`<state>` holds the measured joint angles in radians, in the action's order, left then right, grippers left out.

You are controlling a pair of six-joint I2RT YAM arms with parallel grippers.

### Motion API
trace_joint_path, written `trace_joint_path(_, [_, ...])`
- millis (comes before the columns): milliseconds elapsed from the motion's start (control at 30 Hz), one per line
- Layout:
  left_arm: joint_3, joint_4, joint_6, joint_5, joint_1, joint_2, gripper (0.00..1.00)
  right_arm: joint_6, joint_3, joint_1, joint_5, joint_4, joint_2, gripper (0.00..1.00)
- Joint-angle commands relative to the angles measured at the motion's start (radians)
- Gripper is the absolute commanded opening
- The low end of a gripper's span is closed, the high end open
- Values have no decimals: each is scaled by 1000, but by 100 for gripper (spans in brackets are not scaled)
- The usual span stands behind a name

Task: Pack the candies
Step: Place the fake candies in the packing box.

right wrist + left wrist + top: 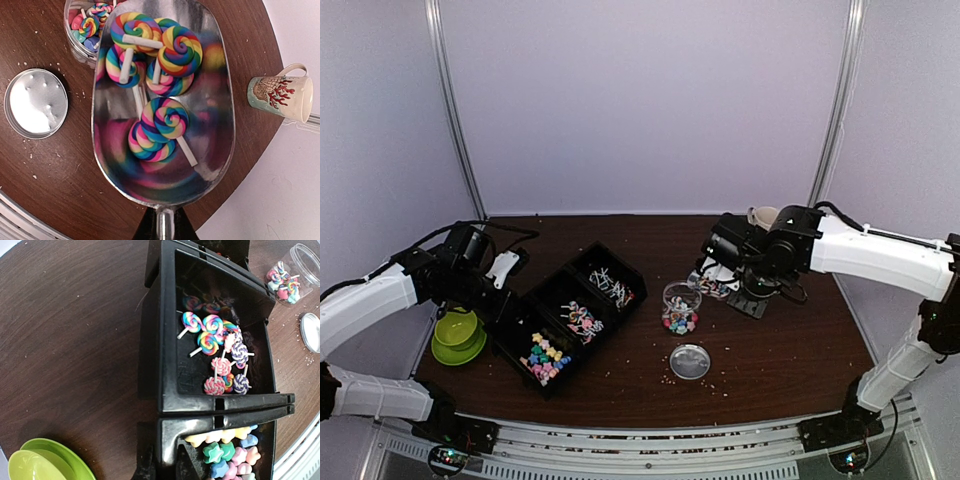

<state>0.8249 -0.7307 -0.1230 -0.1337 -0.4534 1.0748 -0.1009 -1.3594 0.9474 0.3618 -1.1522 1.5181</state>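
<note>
several lollipops [164, 118] in metal scoop [212, 130]

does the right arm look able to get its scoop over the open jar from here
Probably yes: the scoop in the right end effector has its tip at the rim of the jar, which is open, its lid lying apart on the table, nothing in between.
</note>
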Motion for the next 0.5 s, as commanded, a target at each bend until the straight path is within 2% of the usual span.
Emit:
trace_joint_path(0, [40,83,-25,-8,11,-18,0,10,-55,9,46,-50,36,0])
trace_joint_path(467, [39,83,-26,-9,11,-26,0,14,-142,41,84,-153,135,0])
